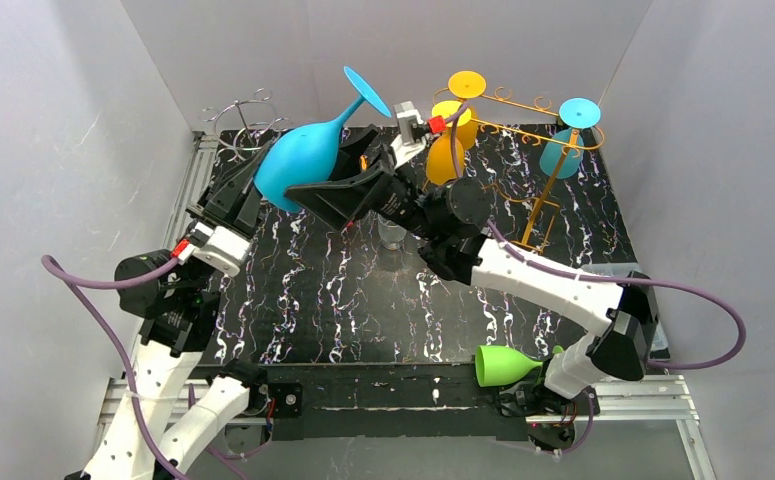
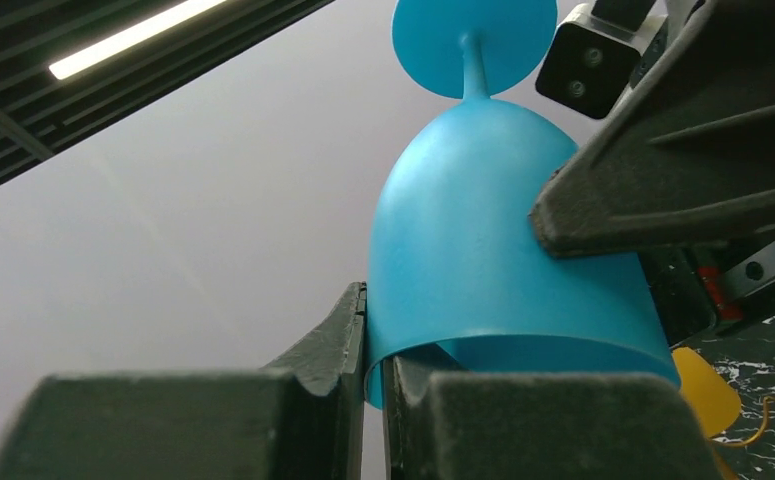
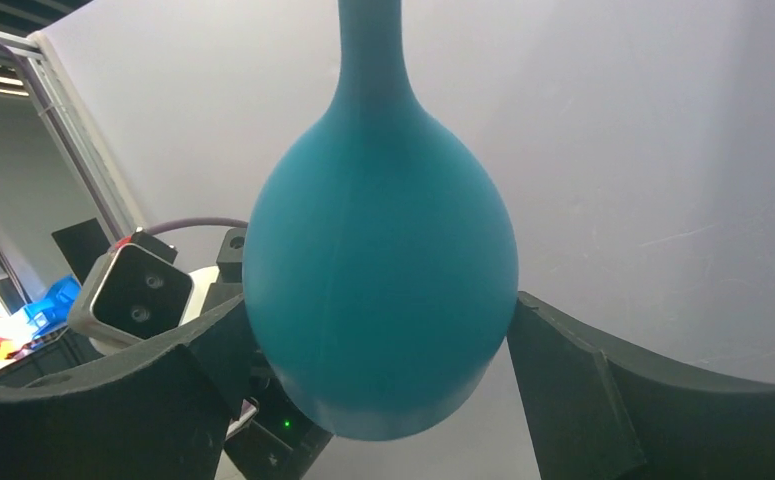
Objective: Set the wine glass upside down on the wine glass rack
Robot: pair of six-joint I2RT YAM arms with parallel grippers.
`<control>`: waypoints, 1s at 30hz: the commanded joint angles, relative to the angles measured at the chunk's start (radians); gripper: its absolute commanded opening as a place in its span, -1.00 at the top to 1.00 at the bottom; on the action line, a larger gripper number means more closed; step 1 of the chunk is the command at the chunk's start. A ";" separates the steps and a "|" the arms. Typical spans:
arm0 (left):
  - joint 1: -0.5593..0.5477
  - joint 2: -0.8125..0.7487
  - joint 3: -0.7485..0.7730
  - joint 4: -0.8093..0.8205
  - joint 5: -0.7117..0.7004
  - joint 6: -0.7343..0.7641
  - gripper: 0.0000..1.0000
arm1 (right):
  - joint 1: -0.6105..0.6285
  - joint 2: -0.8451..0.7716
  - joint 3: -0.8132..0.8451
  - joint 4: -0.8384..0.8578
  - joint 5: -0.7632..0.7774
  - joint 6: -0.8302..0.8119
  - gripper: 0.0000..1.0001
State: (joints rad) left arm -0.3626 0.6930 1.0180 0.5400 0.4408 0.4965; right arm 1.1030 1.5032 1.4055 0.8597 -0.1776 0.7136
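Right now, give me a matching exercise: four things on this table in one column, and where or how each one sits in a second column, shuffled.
Things
1. blue wine glass
2. green wine glass
3. orange wine glass
4. silver wire rack

Places or states
A. on its side at the near edge, by the right arm
B. upside down on the gold rack
C. far left corner of the table
D. raised, its rim pinched by the left gripper

Pairs: 1-D, 2-A, 3-B, 4-C
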 commanded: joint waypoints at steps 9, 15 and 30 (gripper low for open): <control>-0.006 -0.029 -0.066 -0.014 0.036 0.014 0.96 | 0.017 0.049 0.098 0.128 0.002 0.039 -0.86; -0.007 -0.047 -0.103 -0.015 0.058 0.053 -0.04 | 0.008 -0.092 0.003 -0.101 0.050 -0.082 -0.64; -0.006 -0.087 -0.172 -0.167 0.044 0.106 -0.97 | -0.126 -0.689 -0.342 -1.041 0.560 -0.536 -0.43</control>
State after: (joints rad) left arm -0.3691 0.6117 0.8566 0.4171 0.4961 0.5804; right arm 0.9802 0.9207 1.1301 0.1146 0.1326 0.3450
